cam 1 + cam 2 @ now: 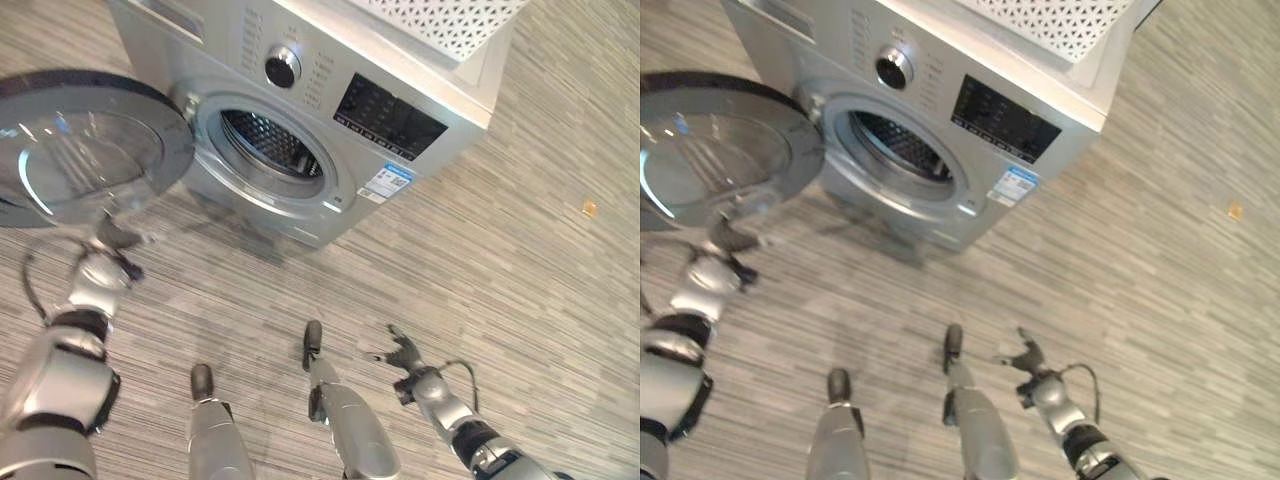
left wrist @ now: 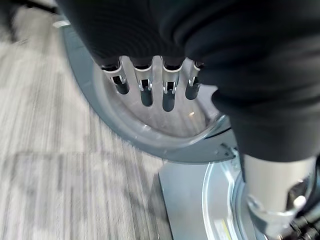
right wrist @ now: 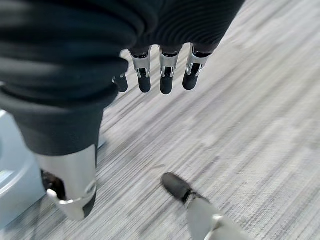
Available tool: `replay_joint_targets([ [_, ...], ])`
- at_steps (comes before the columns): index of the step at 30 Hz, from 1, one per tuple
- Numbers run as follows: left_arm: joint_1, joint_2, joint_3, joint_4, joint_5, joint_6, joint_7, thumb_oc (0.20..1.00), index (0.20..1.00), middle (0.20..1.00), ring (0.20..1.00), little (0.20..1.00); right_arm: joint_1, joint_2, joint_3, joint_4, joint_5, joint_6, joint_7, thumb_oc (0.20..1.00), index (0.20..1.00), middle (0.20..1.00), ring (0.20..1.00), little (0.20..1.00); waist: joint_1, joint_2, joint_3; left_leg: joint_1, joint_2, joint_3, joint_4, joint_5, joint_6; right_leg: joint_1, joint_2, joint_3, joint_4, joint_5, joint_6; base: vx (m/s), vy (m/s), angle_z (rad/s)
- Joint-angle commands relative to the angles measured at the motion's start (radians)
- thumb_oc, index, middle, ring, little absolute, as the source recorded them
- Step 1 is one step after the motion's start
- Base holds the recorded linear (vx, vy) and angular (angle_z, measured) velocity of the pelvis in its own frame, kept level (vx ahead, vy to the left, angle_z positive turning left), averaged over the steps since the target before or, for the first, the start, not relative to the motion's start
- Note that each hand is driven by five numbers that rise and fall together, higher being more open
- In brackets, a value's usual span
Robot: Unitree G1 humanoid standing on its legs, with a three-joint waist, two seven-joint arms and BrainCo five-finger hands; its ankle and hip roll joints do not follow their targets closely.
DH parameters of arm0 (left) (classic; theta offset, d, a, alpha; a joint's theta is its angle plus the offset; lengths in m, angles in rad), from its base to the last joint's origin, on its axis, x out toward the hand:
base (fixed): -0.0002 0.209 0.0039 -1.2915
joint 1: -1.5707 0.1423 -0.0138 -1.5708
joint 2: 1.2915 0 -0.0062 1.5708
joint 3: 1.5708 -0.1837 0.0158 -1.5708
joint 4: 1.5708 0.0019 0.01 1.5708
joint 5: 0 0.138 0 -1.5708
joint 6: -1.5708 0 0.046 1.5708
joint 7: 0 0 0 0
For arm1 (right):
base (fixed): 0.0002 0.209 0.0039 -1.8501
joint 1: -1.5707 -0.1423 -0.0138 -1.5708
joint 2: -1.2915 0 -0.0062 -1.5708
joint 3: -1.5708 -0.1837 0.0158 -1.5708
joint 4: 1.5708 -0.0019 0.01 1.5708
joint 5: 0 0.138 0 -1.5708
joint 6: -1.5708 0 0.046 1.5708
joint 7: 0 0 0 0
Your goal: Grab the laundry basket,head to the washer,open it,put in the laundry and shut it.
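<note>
Washer [image 1: 330, 110] — door [image 1: 85, 145] swung wide, drum [image 1: 270, 145] dark and apparently empty.
Left hand [image 1: 112, 235] at the door's lower rim, fingers straight; right hand [image 1: 402, 352] low over the floor, spread, empty. White perforated laundry basket [image 1: 440, 22] sits on the washer top (contents hidden) — loading comes next: reach up, take laundry.
</note>
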Motion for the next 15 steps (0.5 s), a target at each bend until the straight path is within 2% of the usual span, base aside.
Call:
replay_joint_targets([
  [1,0.124,-0.098,0.010,-0.047,-0.070,-0.059,0.011,1.000,1.000,1.000,1.000,1.000,0.061,-0.049,-0.008,0.043,0.055,0.015,-0.001,1.000,1.000,1.000,1.000,1.000,0.018,0.098,0.002,0.100,-0.124,-0.045,-0.080,-0.036,0.137,0.037,-0.085,0.085,0.288,-0.082,0.099,0.17,0.176,0.10],
  [2,0.125,-0.098,0.010,-0.048,-0.070,-0.059,0.012,1.000,1.000,1.000,1.000,1.000,0.061,-0.049,-0.008,0.043,0.055,0.015,0.000,1.000,1.000,1.000,1.000,1.000,0.018,0.098,0.003,0.102,-0.124,-0.045,-0.081,-0.036,0.137,0.037,-0.085,0.086,0.288,-0.083,0.099,0.21,0.111,0.11],
  [4,0.203,-0.174,0.002,-0.082,-0.081,-0.073,-0.009,1.000,1.000,1.000,1.000,1.000,0.072,-0.051,-0.034,0.068,0.067,0.019,0.007,1.000,1.000,1.000,1.000,1.000,0.007,0.124,-0.006,0.168,-0.144,-0.076,-0.136,-0.024,0.139,0.034,-0.033,0.126,0.261,-0.119,0.085,0.21,0.033,0.04],
  [5,0.247,-0.198,0.015,-0.093,-0.098,-0.078,-0.026,1.000,1.000,1.000,1.000,1.000,0.074,-0.055,-0.044,0.075,0.070,0.020,0.009,1.000,1.000,1.000,1.000,1.000,0.004,0.133,-0.009,0.189,-0.155,-0.089,-0.154,-0.025,0.139,0.026,-0.011,0.152,0.221,-0.124,0.089,0.23,0.004,0.21],
  [8,0.345,-0.261,0.030,-0.119,-0.174,-0.087,-0.073,1.000,1.000,1.000,1.000,1.000,0.073,-0.055,-0.058,0.076,0.076,0.022,0.019,1.000,1.000,1.000,1.000,1.000,0.005,0.152,-0.013,0.250,-0.176,-0.139,-0.178,-0.041,0.138,-0.002,0.012,0.165,0.088,-0.117,0.095,0.26,-0.083,0.27],
  [10,0.391,-0.293,0.036,-0.144,-0.210,-0.094,-0.091,1.000,1.000,1.000,1.000,1.000,0.077,-0.048,-0.061,0.076,0.073,0.026,0.022,1.000,1.000,1.000,1.000,1.000,0.011,0.153,-0.018,0.302,-0.187,-0.170,-0.186,-0.057,0.133,-0.013,0.018,0.153,0.014,-0.106,0.106,0.31,-0.148,0.65],
  [12,0.429,-0.322,0.036,-0.159,-0.267,-0.087,-0.114,1.000,1.000,1.000,1.000,1.000,0.080,-0.045,-0.050,0.067,0.064,0.028,0.028,1.000,1.000,1.000,1.000,1.000,0.017,0.149,-0.033,0.356,-0.182,-0.198,-0.194,-0.076,0.123,-0.009,0.024,0.112,0.008,-0.104,0.111,0.36,-0.233,0.98],
  [13,0.442,-0.329,0.032,-0.164,-0.286,-0.082,-0.129,1.000,1.000,1.000,1.000,1.000,0.097,-0.043,-0.056,0.054,0.068,0.026,0.030,1.000,1.000,1.000,1.000,1.000,0.019,0.144,-0.048,0.382,-0.178,-0.227,-0.199,-0.086,0.113,0.012,0.023,0.113,0.013,-0.114,0.106,0.39,-0.282,0.50],
  [15,0.472,-0.354,0.027,-0.163,-0.278,-0.079,-0.143,1.000,1.000,1.000,1.000,1.000,0.133,-0.035,-0.047,0.029,0.049,0.029,0.040,1.000,1.000,1.000,1.000,1.000,0.014,0.141,-0.088,0.432,-0.137,-0.250,-0.204,-0.083,0.084,0.035,0.042,0.123,0.079,-0.134,0.090,0.46,-0.376,0.51],
])
